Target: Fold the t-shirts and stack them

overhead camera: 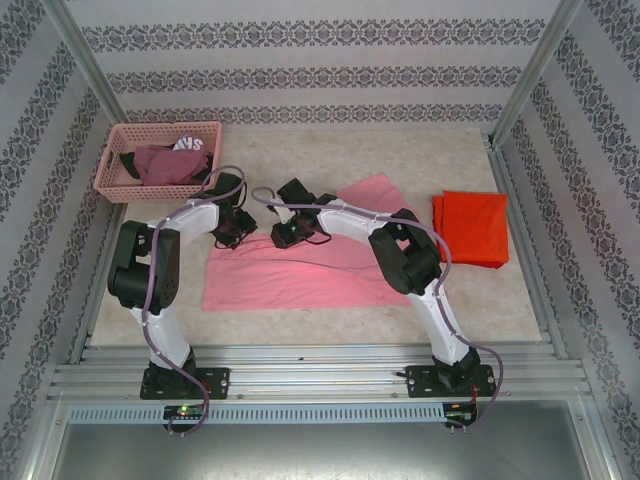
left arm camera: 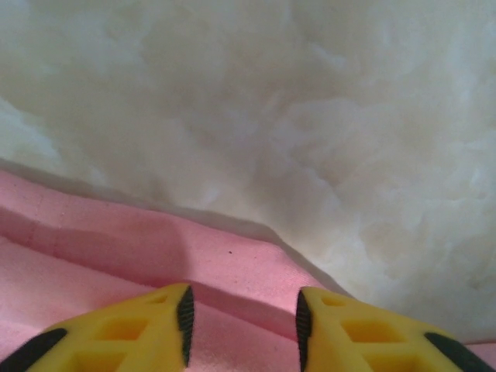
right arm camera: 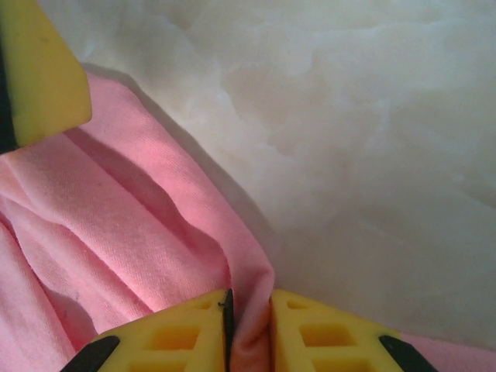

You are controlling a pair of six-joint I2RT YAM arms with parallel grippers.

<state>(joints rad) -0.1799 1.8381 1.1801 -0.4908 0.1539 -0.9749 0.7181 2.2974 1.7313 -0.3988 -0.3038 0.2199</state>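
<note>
The salmon-pink t-shirt (overhead camera: 300,268) lies spread across the middle of the table, one part reaching back toward the right. At its back left edge my left gripper (overhead camera: 232,228) stands open, its yellow fingers astride a raised fold of pink cloth (left arm camera: 232,263). My right gripper (overhead camera: 290,232) sits just to the right of it, shut on a pinched ridge of the pink t-shirt (right arm camera: 252,294) at the cloth's edge. A yellow finger of the left gripper (right arm camera: 39,70) shows in the right wrist view, close by. The orange-red t-shirt (overhead camera: 472,227) lies folded flat at the right.
A pink basket (overhead camera: 108,165) at the back left holds maroon and dark garments (overhead camera: 160,165) with white print. Pale marbled tabletop (left arm camera: 310,116) lies bare behind the pink cloth. Patterned walls and metal posts close in the sides.
</note>
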